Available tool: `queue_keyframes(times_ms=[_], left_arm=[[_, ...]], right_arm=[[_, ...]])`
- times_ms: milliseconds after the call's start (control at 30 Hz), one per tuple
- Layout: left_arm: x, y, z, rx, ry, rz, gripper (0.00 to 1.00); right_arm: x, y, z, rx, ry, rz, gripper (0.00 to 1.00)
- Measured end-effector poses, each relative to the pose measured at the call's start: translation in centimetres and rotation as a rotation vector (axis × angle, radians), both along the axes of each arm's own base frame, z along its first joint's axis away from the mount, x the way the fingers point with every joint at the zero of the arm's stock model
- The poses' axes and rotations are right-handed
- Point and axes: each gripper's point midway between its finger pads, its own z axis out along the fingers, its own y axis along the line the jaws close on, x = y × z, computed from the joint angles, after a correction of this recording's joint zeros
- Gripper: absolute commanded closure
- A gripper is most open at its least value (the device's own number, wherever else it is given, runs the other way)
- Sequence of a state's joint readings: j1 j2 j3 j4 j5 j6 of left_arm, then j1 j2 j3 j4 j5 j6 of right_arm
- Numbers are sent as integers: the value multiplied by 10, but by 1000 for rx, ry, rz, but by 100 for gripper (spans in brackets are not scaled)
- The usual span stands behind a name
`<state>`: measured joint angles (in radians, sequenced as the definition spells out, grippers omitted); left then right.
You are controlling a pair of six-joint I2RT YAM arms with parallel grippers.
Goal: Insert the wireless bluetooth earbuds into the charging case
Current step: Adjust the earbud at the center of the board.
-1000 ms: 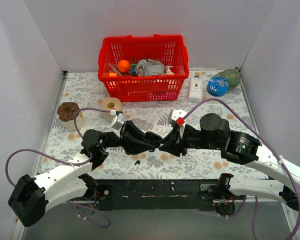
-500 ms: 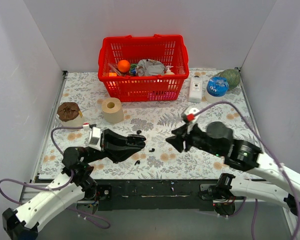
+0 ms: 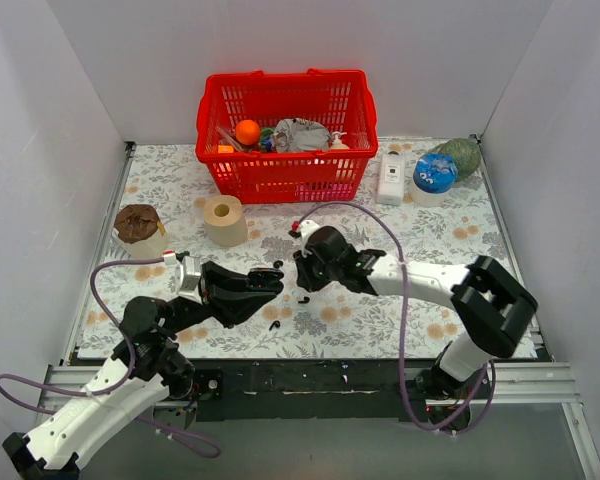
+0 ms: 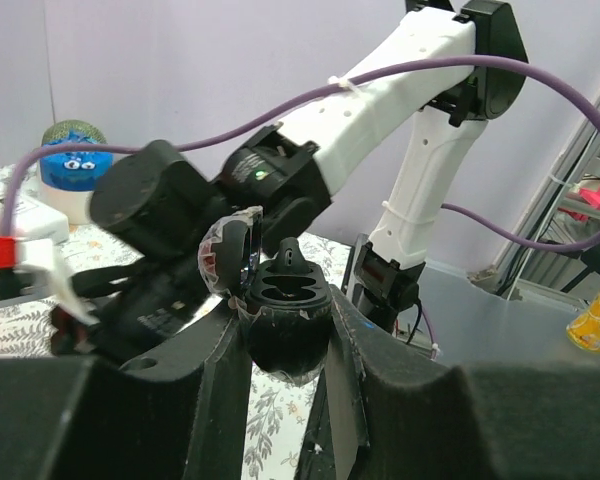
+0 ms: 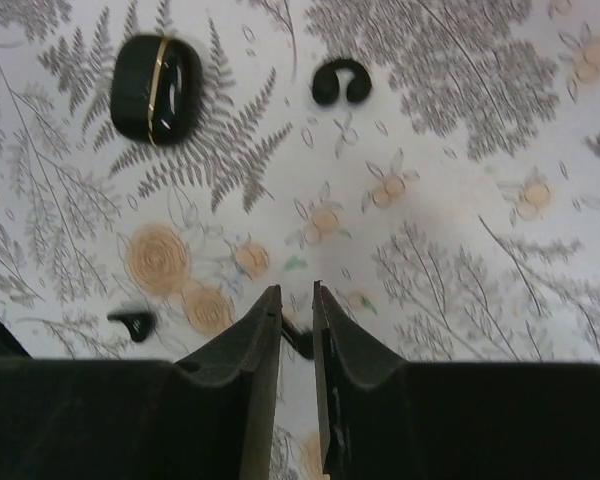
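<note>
In the top view a red basket point(image 3: 280, 172) at far centre holds an orange ball point(image 3: 247, 131), a crumpled grey bag point(image 3: 302, 134) and a white bottle point(image 3: 337, 142). Over the middle of the floral table point(image 3: 460, 240) the left gripper point(image 3: 271, 283) and the right gripper point(image 3: 301, 285) sit close together, tips facing each other. 1 loose earbud point(image 3: 273, 324) lies on the table just near of the left gripper. In the left wrist view the left gripper is clamped on the charging case point(image 4: 285, 305), held clear of the table with its mouth facing up and its lid point(image 4: 228, 255) swung back on the far side; which way its long axis runs is unclear. 1 upright earbud point(image 4: 290, 255) stands in the case at its back rim, tip up. In the right wrist view the right gripper's fingers point(image 5: 260, 340) point down at the table with a narrow gap. A small black piece point(image 5: 298, 342) sits in that gap; whether it is pinched I cannot tell. The loose earbud point(image 5: 132, 322) lies flat beside them, long axis across the view. Farther off lie a black oval object with a gold band point(image 5: 155, 88) and a black C-shaped piece point(image 5: 340, 82).
</note>
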<state>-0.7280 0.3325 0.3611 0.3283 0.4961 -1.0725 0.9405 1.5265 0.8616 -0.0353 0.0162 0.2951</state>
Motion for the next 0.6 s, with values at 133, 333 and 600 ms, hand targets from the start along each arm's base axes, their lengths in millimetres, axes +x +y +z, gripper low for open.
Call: queue_keyframes(times_ms=[133,333,600], left_arm=[[1,3,-2,6,4,20,100],[0,11,0,0,-10,52,100],[-1,17,3,-2,-25,80,100]], right_arm=[[19,42,-1,57,5,42,69],[42,72,-10,105,27,40,79],[56,64,-40,73,78,-13,94]])
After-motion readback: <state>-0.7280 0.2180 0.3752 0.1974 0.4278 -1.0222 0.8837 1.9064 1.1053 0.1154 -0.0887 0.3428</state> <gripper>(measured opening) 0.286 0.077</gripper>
